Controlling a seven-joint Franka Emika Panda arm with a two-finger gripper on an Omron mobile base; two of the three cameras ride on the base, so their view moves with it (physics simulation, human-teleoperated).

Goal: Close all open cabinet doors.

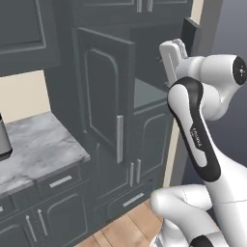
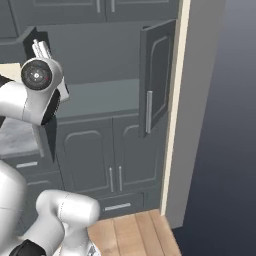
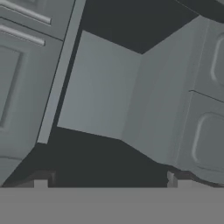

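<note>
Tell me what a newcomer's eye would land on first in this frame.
The tall dark cabinet with both middle doors swung open: the left door juts toward the marble counter, the right door stands out beside the cream wall edge, and the bare grey shelf shows between them. The white arm fills the foreground, and its open gripper faces that compartment, holding nothing.
</note>
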